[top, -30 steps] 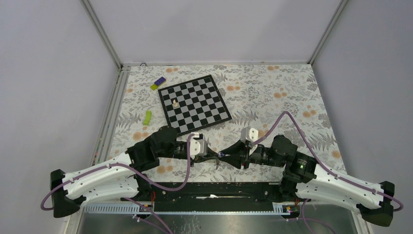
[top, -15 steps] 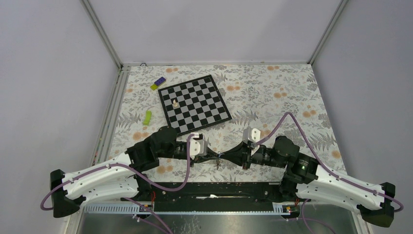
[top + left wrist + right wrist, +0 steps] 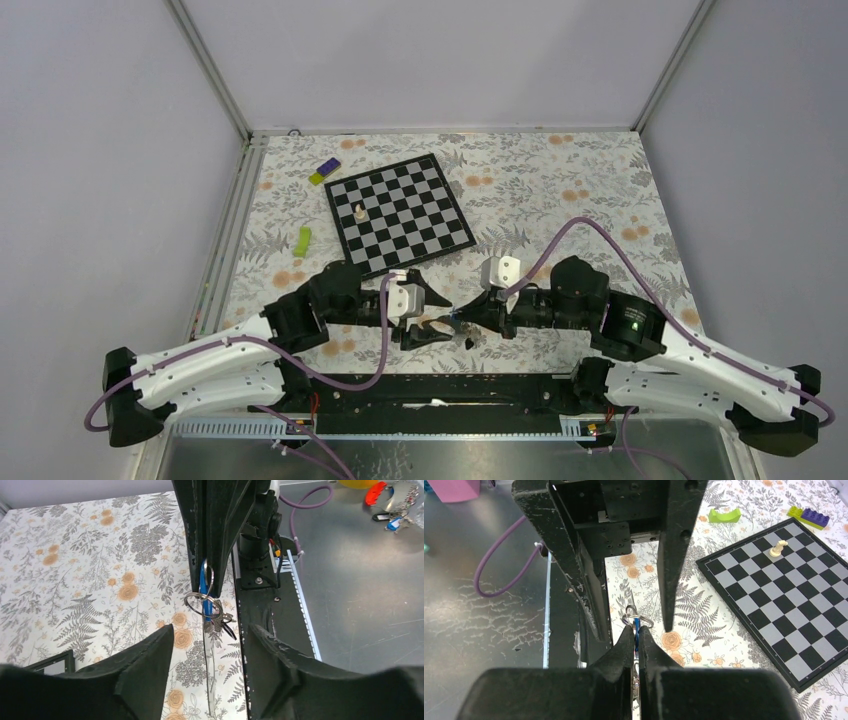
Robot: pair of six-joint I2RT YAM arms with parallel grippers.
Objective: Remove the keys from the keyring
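The keyring (image 3: 202, 599) is a thin wire ring with a blue tag (image 3: 203, 582). My right gripper (image 3: 635, 632) is shut on the tag, and the ring (image 3: 636, 617) pokes out past its fingertips. The keys (image 3: 219, 622), small and silvery with one dark head, hang in a bunch below the ring well above the tablecloth. My left gripper (image 3: 211, 628) is open, its fingers (image 3: 150, 660) standing either side of the bunch without touching it. In the top view the two grippers meet at the table's near edge, left gripper (image 3: 432, 317) facing right gripper (image 3: 462, 322).
A chessboard (image 3: 400, 212) lies behind the grippers with a white chess piece (image 3: 359, 212) on it. A green brick (image 3: 303, 240) and a yellow-and-purple brick (image 3: 324, 171) sit to its left. The black base rail (image 3: 430, 390) runs just below the grippers.
My right gripper has shut on the keyring's tag. My left gripper has since opened and let go. The right arm has risen slightly and turned.
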